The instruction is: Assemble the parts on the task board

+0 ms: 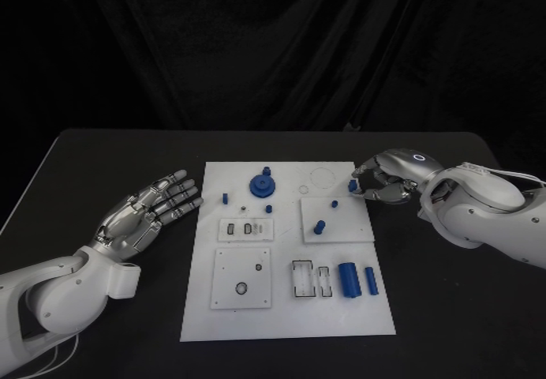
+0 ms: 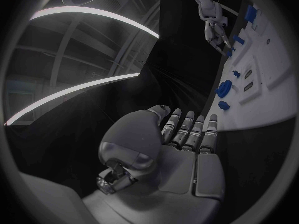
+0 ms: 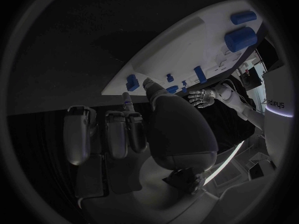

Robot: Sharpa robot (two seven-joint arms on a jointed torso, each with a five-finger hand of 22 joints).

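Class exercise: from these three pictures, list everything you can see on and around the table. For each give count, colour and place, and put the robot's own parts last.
Black table: one, black, under everything.
White rectangular task board: one, white, mid-table, between the hands.
Blue round gear-like part: one, blue, far end of the board.
Large blue cylinders: two, blue, side by side near the board's near right corner.
Small blue pegs: several, blue, scattered over the board's far half.
Small blue part: one, blue, at the right hand's fingertips by the board's far right edge.
Left hand: one, silver, open above the table left of the board, holding nothing.
Right hand: one, silver, fingers curled at the small blue part.
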